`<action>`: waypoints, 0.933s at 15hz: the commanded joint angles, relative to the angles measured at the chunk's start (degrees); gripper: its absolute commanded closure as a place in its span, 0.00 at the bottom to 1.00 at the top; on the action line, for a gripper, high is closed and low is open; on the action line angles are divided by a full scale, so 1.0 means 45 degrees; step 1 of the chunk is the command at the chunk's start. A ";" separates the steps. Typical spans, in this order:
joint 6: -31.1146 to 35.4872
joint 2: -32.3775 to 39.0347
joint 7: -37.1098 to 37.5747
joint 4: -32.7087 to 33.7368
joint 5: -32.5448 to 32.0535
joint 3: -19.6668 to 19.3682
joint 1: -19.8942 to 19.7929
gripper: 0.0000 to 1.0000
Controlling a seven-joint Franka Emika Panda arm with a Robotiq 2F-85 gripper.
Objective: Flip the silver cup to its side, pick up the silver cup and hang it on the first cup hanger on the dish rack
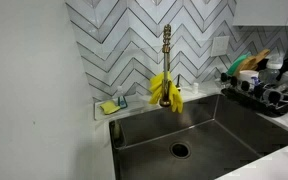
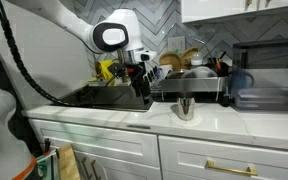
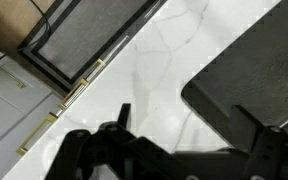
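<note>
Fingers spread wide and empty, hanging at the sink edge. Silver cup stands on end on the white table, just before the black wire dish rack, apart from the fingers.

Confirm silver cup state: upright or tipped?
Upright: the silver cup stands vertical on the white countertop, in front of the dish rack.
</note>
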 commanded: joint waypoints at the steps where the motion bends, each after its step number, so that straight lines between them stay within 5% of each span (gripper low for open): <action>1: -0.0025 0.0001 0.0006 0.0015 -0.0014 -0.0043 0.0041 0.00; 7: 0.0172 0.0097 0.0274 0.0118 -0.0111 -0.0034 -0.0064 0.00; 14: 0.0734 0.0460 0.4145 0.2098 -0.1571 -0.0118 -0.1756 0.00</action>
